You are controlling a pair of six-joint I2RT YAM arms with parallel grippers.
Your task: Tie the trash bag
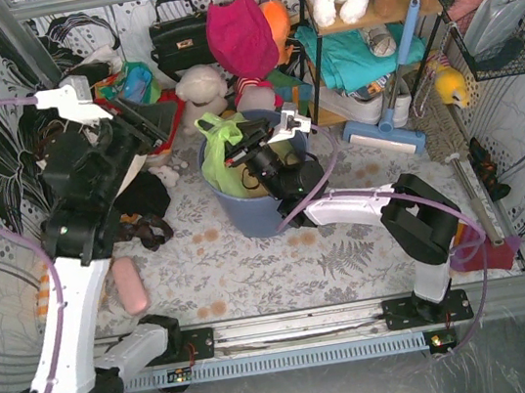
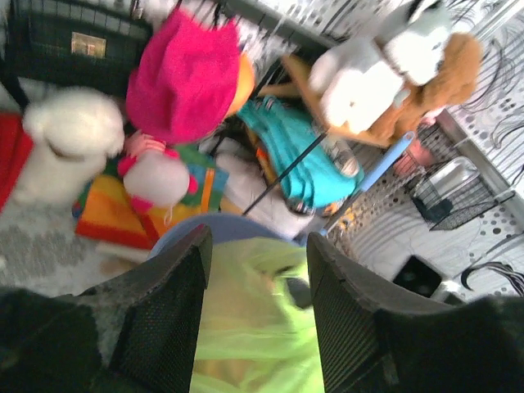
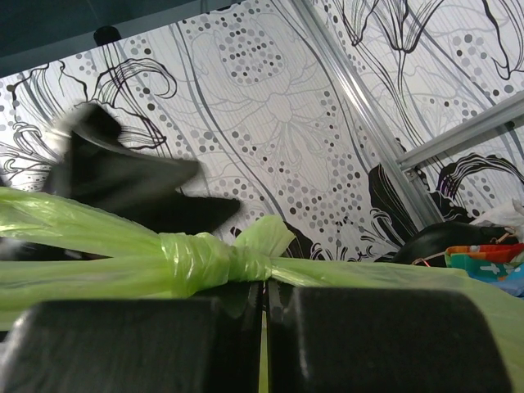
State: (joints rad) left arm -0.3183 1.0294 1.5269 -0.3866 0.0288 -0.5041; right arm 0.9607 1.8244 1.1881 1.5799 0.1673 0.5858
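Note:
The trash bag, thin light-green film, sits in the round blue bin with its top drawn into a knot. My right gripper is shut on the bag, and a sliver of green film shows between its pads just below the knot. In the top view the right gripper is at the bag's top. My left gripper stands open to the left of the bag. In the blurred left wrist view the left gripper has its jaws apart, with the green bag beyond them and nothing clamped.
Plush toys, a black handbag and a magenta bag crowd the back. A shelf and a blue hand brush stand to the right of the bin. A pink object lies near the left arm.

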